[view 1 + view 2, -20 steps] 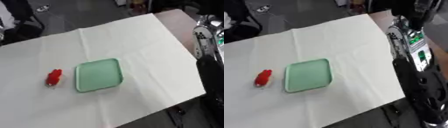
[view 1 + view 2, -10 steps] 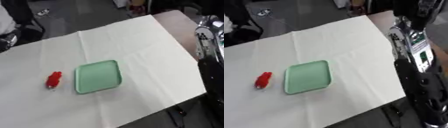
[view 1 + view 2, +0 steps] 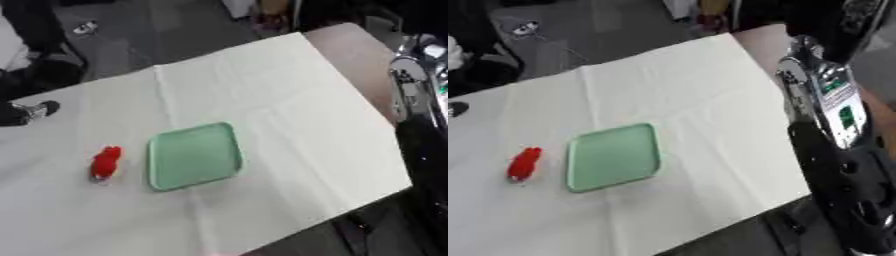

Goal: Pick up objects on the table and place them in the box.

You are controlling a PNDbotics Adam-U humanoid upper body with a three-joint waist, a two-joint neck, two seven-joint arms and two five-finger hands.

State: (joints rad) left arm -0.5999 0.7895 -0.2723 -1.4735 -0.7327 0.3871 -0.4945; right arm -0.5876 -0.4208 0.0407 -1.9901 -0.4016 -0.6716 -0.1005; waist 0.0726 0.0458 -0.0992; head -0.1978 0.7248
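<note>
Nothing has gone into the box [image 3: 194,156] as far as we can see: the shallow green container sits bare on the white cloth [image 3: 262,90] near the middle of the table. The one object we can find, a small red thing [image 3: 106,162], lies on the cloth just to the left of the box, apart from it and untouched. So we judge the whole job is left: reach, grasp, carry, release. Our right arm [image 3: 833,150] runs down the right side, black and silver, but its hand is out of sight, so we cannot tell how its fingers stand; the left hand just shows at the far left edge. Against the earlier frames, box and red thing keep their places relative to each other; only the picture has shifted slightly, which we put down to the head moving.
</note>
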